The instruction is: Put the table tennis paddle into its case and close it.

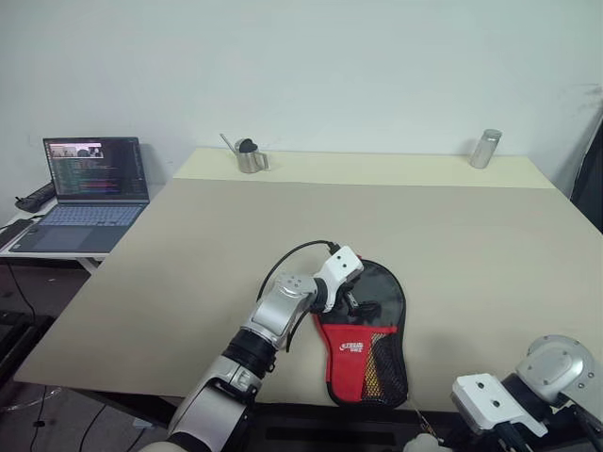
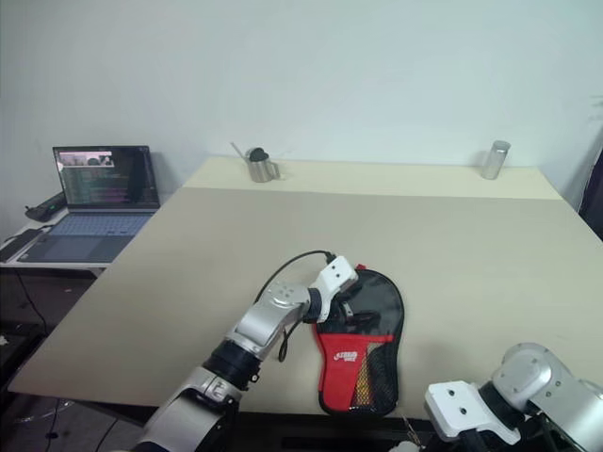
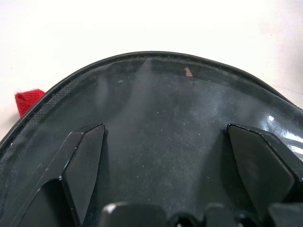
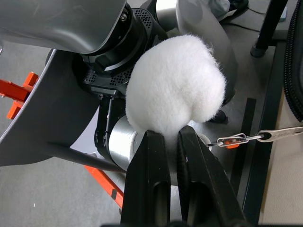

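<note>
Case [image 1: 369,331]: lying flat on the table [image 1: 452,245], directly under the left gripper; black top farther out, red logo and mesh part nearer the table's front edge.
Paddle: not telling apart from the case; judging it is already sitting inside.
Left gripper [image 1: 355,303]: hovering just over the case's black top, fingers [image 3: 83,165] standing wide apart with nothing between them.
Right gripper [image 4: 173,142]: hanging off the table's front edge, well to the right of the left gripper; fingers closed on a white fluffy ball [image 4: 176,87] attached to the case's zip.
Step in hand: probably steadying the case for closing.
Next move: calling for opening the right gripper and letting go of the zip's fluffy ball.
Surface: pale beige table.
Room: laptop [image 1: 87,193] glowing far left of the left gripper; metal cup [image 1: 251,156] and metal can [image 1: 485,149] standing at the far edge.
</note>
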`<state>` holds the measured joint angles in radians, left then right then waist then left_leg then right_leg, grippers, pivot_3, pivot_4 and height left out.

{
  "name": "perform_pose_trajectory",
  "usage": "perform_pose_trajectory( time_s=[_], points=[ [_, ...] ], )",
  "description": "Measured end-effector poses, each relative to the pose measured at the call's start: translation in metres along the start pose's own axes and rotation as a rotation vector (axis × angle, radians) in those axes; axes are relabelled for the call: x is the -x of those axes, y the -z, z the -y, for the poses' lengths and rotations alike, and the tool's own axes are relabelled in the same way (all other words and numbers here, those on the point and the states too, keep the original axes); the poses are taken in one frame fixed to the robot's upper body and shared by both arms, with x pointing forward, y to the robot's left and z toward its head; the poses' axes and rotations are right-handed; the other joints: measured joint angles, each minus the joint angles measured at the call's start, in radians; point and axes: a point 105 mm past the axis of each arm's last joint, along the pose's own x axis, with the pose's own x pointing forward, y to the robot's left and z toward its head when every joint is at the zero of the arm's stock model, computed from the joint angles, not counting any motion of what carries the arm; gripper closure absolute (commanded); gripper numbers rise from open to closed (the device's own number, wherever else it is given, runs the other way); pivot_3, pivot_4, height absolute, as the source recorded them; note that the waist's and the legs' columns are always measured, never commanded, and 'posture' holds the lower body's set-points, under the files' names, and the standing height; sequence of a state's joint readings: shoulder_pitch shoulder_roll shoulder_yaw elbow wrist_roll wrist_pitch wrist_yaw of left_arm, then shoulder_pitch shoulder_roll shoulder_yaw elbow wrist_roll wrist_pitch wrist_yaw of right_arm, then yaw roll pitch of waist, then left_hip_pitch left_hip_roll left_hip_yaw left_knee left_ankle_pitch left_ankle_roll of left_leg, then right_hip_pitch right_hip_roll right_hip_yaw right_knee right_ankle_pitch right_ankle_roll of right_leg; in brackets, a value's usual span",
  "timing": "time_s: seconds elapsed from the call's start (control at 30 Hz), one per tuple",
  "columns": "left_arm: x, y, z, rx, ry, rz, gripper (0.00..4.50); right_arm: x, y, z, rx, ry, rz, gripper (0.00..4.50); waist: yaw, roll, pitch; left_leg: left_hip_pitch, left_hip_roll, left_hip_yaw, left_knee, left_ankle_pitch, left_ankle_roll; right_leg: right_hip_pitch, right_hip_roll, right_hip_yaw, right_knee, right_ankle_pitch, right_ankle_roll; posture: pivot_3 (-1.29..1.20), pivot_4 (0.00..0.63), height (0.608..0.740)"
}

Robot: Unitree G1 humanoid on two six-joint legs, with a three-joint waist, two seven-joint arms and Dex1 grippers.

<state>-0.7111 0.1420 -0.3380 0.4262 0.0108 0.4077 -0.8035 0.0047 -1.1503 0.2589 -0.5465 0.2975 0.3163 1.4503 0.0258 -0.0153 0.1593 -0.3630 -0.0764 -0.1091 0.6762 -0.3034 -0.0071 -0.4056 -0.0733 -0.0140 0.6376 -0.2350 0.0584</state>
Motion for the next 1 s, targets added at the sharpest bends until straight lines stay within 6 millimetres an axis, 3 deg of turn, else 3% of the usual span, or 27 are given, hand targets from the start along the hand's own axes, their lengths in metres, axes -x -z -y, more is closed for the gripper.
perform_pose_trajectory(
  time_s=[0.33,0.43,0.63,0.8,1.0],
  points=[
    [-0.001,0.000,-0.005,-0.001,0.006,-0.019,0.00,0.002,0.007,0.014,0.027,0.073,-0.044,4.46,0.000,-0.001,-0.001,0.001,0.000,0.000,0.000,0.000,0.000,0.001,0.000,0.000,0.000,0.000,0.000,0.00,0.150,0.740],
    [-0.003,-0.001,-0.006,-0.005,0.008,-0.016,0.00,0.002,0.010,0.015,0.023,0.084,-0.058,3.67,0.000,-0.001,-0.001,0.001,0.000,0.000,0.001,0.000,0.000,0.001,0.000,0.000,0.001,0.000,0.000,0.00,0.150,0.740],
    [-0.006,-0.002,-0.007,-0.008,0.013,-0.015,0.00,0.005,0.014,0.015,0.000,0.087,-0.074,1.64,0.001,-0.001,-0.001,0.001,0.000,0.000,0.002,-0.001,0.003,0.002,0.000,0.000,0.002,0.000,0.000,0.00,0.150,0.740],
    [-0.008,-0.003,-0.009,-0.012,0.015,-0.006,0.00,0.018,0.022,0.020,-0.034,0.128,-0.111,0.02,0.000,-0.002,-0.001,0.001,0.000,0.000,0.002,-0.001,0.003,0.001,0.000,0.000,0.002,0.000,0.000,0.00,0.150,0.740],
    [-0.004,-0.006,-0.012,0.001,0.023,0.032,0.00,0.048,0.029,0.039,-0.067,0.256,-0.130,0.02,0.000,-0.002,0.000,0.001,0.000,0.001,0.002,-0.001,0.003,0.001,0.000,0.000,0.002,0.000,0.000,0.00,0.150,0.740]
  ],
)
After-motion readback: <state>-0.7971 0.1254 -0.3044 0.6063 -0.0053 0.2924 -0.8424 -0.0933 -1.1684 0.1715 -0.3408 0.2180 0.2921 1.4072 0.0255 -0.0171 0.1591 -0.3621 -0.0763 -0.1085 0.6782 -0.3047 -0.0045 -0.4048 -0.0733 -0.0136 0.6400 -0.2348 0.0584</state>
